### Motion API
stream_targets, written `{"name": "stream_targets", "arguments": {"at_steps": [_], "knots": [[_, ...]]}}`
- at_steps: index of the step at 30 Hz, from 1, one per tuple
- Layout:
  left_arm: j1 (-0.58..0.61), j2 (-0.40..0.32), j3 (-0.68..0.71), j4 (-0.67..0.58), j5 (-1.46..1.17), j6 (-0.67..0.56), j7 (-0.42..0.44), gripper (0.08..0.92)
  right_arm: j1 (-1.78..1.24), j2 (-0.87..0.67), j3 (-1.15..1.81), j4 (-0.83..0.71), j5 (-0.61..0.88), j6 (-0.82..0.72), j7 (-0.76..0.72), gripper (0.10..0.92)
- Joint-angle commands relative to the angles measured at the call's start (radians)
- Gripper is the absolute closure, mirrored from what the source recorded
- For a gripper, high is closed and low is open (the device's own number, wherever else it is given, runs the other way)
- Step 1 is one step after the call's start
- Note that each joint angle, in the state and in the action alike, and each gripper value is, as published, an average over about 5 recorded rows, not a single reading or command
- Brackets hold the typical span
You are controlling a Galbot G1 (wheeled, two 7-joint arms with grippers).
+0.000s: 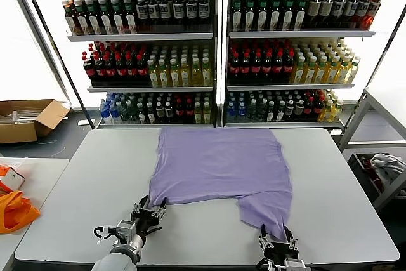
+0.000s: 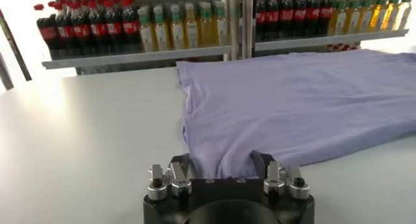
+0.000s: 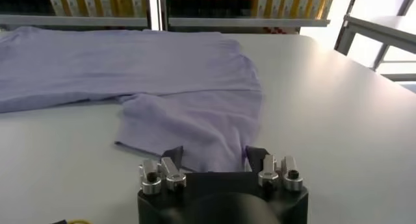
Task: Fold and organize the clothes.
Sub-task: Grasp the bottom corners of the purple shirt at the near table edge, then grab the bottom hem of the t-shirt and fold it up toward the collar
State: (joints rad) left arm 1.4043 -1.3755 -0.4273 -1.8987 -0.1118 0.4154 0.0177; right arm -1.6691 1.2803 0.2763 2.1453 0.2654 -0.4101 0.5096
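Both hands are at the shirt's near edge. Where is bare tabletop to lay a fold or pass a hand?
Bare table runs left of the T-shirt, and right of it to the table's edge. The near strip is partly bare: left hand at the hem corner, right hand at the hanging corner, a wide gap between them.

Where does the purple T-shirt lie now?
In the head view, the T-shirt lies spread across the middle of the white table, before the drink shelves.

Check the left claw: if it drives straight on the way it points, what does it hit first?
The left claw already has the near hem of the lavender T-shirt between its fingers. Pushing straight on, it probably just meets more shirt fabric lying on the table.
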Motion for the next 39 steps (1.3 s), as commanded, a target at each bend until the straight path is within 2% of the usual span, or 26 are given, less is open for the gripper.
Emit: {"name": "stream_targets", "arguments": {"at_steps": [1,8,12,15,21,28,34,39], "knots": [[0.012,-0.004,0.014,-0.01,0.001,0.005,0.002,0.579,-0.001,-0.002,-0.002,-0.011,0.006,0.003,0.001,0.613],[0.016,-0.008,0.02,-0.014,0.009,-0.006,0.004,0.779,-0.001,-0.003,0.004,-0.007,0.011,0.016,0.0,0.837],[0.016,-0.012,0.019,-0.013,0.011,-0.025,0.002,0.885,-0.002,-0.001,0.009,0.019,-0.002,0.026,-0.007,0.911],[0.014,-0.017,0.016,-0.013,0.008,-0.048,-0.004,0.914,-0.001,0.001,0.02,0.039,-0.029,0.053,-0.029,0.915],[-0.004,-0.034,0.009,-0.032,-0.018,-0.131,-0.026,0.915,0.035,0.017,0.056,0.041,-0.083,0.151,-0.093,0.915],[-0.066,-0.042,0.017,-0.039,-0.052,-0.222,-0.041,0.915,0.139,0.039,0.09,-0.019,-0.167,0.221,-0.161,0.915],[-0.174,-0.047,0.026,0.034,-0.075,-0.239,-0.051,0.915,0.271,0.048,0.124,-0.134,-0.169,0.247,-0.204,0.915],[-0.282,-0.038,0.037,0.155,-0.104,-0.237,-0.062,0.915,0.414,0.047,0.121,-0.265,-0.155,0.239,-0.207,0.915]]}}
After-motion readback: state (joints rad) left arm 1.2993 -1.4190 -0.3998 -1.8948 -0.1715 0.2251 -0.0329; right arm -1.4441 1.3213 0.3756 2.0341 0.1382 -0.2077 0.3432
